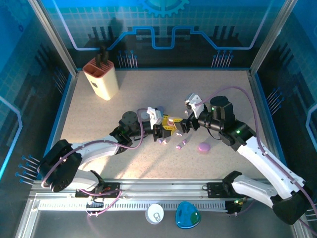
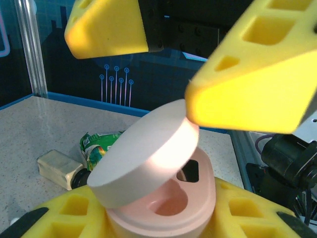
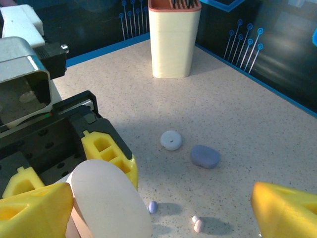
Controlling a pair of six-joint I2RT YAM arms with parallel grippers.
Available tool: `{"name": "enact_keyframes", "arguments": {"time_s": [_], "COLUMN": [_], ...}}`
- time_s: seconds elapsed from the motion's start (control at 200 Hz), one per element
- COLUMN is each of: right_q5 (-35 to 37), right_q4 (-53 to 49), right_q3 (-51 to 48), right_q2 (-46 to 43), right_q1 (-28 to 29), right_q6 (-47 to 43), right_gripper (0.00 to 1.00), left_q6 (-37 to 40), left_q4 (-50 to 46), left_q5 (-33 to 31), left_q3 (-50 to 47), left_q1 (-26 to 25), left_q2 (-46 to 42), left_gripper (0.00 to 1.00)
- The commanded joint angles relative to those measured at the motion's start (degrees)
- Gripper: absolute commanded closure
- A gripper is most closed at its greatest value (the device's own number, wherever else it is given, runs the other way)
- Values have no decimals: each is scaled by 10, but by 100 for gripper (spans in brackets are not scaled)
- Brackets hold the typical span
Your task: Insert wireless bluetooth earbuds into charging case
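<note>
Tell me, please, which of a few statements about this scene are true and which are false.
1. The pink charging case has its lid open. True.
2. The left gripper holds that case. True.
3. The right gripper is shut. False: it is open wide, straddling the lid.
4. An earbud sits in the case. False: the sockets in view look empty, and earbuds lie on the table.
5. The cream holder lies on its side. False: it stands upright.
</note>
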Motion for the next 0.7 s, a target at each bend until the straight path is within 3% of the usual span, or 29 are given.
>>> {"name": "enact_keyframes", "arguments": {"time_s": [0.0,0.175,0.695], "right_q5": [52,62,-52], "right_q4": [1,1,46], "right_q3": [7,23,-7], "right_q2": [3,22,-42], "right_q1": [1,1,1], "right_q6": [8,23,32], "right_gripper": [7,9,6], "left_q6": [13,10,8], "left_q4": [22,22,30], "left_q5": [32,39,19], "left_q3": [-7,-9,-19], "left_q1": [-2,-2,5], "left_q2": [-21,-25,-28], "left_gripper": [63,63,64]}}
